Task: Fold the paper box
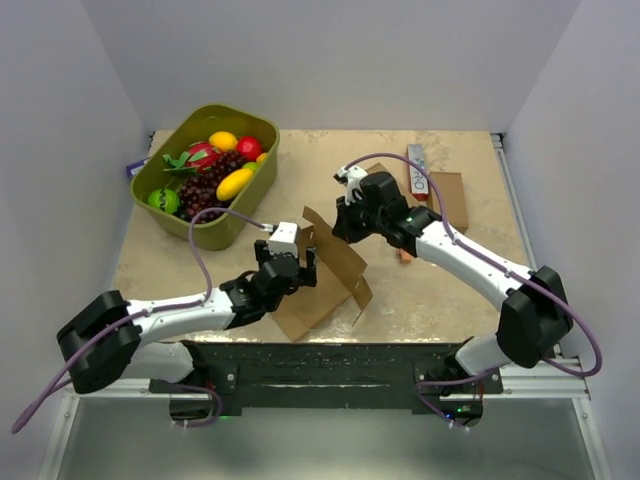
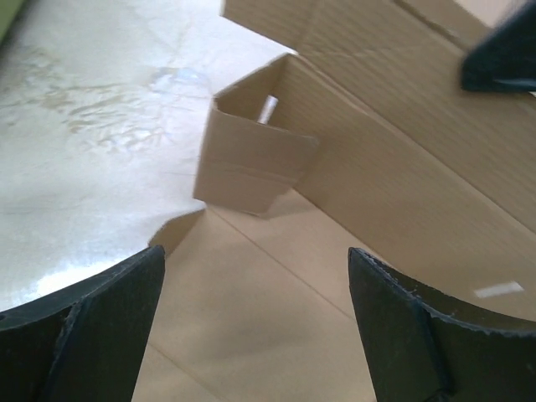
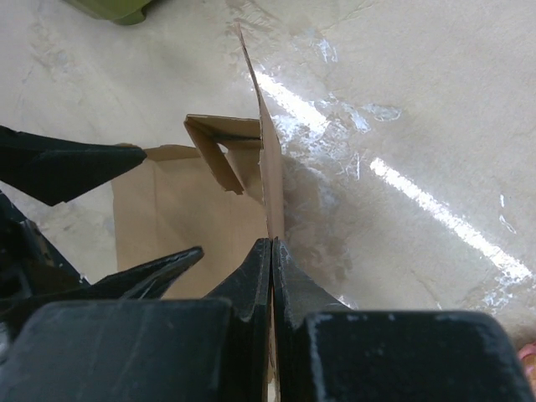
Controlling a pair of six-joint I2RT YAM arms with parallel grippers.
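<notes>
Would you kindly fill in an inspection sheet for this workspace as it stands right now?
Surface: beige table, glossy, no spills seen.
Job's things: box at the near middle, partly folded; one panel upright, a side flap bent up.
Clutter: green bin of fruit far left; carton and brown cardboard far right.
Hands: left hand open over the box's flat panel, holding nothing; right hand shut on the upright panel.
Cables: purple cables loop along both arms.
Surroundings: white walls on three sides.
</notes>
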